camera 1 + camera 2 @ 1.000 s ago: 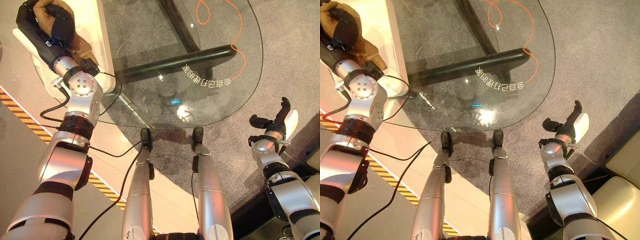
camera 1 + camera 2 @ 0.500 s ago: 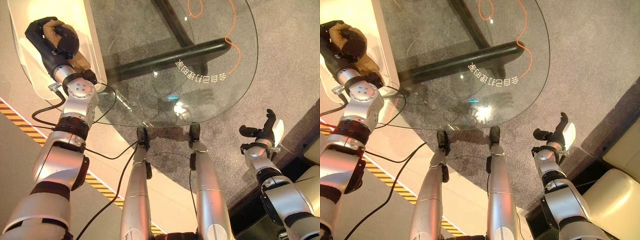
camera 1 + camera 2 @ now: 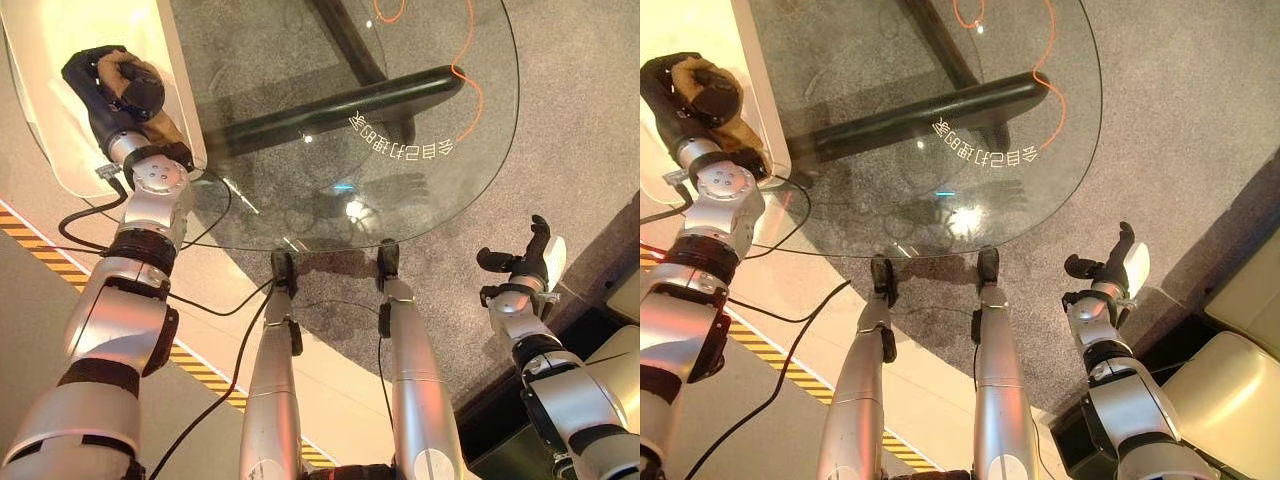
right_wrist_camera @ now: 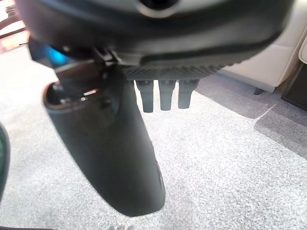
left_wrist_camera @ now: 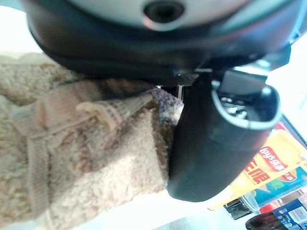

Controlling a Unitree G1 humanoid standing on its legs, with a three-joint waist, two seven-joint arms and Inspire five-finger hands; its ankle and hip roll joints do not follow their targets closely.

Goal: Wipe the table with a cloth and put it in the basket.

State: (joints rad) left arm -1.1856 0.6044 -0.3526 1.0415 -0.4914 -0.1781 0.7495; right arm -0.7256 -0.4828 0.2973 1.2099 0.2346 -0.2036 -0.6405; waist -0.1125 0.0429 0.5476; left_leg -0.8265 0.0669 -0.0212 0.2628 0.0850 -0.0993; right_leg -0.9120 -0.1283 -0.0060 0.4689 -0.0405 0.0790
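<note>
The left hand (image 3: 112, 82) held its fingers curled round the cloth (image 3: 125, 75) over the white basket (image 3: 60, 150) on the table (image 3: 440, 110), placed to drop it. The right hand (image 3: 533, 262) hung idle, fingers relaxed.

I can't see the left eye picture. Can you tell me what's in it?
The robot's left hand is curled round a brown cloth over a cream basket on a round glass table. Its right hand hangs open above grey carpet.
</note>
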